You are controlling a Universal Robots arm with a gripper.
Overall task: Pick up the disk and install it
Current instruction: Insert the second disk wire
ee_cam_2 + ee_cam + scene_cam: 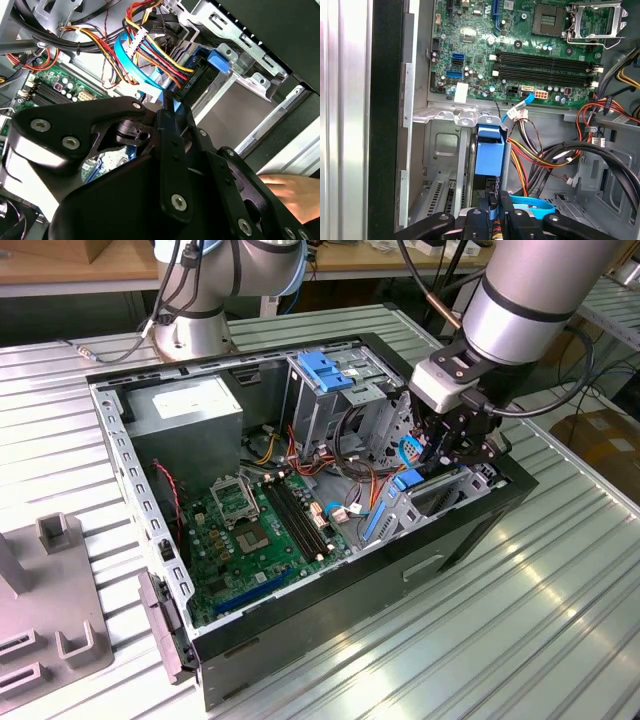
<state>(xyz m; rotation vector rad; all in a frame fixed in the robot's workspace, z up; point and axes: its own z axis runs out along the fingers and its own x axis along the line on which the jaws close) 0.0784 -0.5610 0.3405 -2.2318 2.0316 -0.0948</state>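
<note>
The disk (pixel 489 152) stands on edge in the drive bay at the front corner of the open computer case (pixel 470 530). I see it mostly as its bright blue carrier. In the exterior view the blue carrier (pixel 408 480) sits low in the bay, on the exterior view's right. My gripper (pixel 450 455) reaches down into the case right over it. In the first wrist view my gripper (pixel 496 205) has its black fingers (pixel 506 212) pressed close on a blue strip of the carrier. The second wrist view shows my gripper (pixel 167 102) at the carrier's (pixel 219 57) near end.
Bundles of coloured cables (pixel 545 150) and a blue data cable (pixel 135 70) crowd the space beside the bay. The green motherboard (pixel 260 530) lies on the case floor. A silver cage with a blue tab (pixel 325 370) and a grey box (pixel 190 405) stand behind. A grey fixture (pixel 50 610) sits on the table.
</note>
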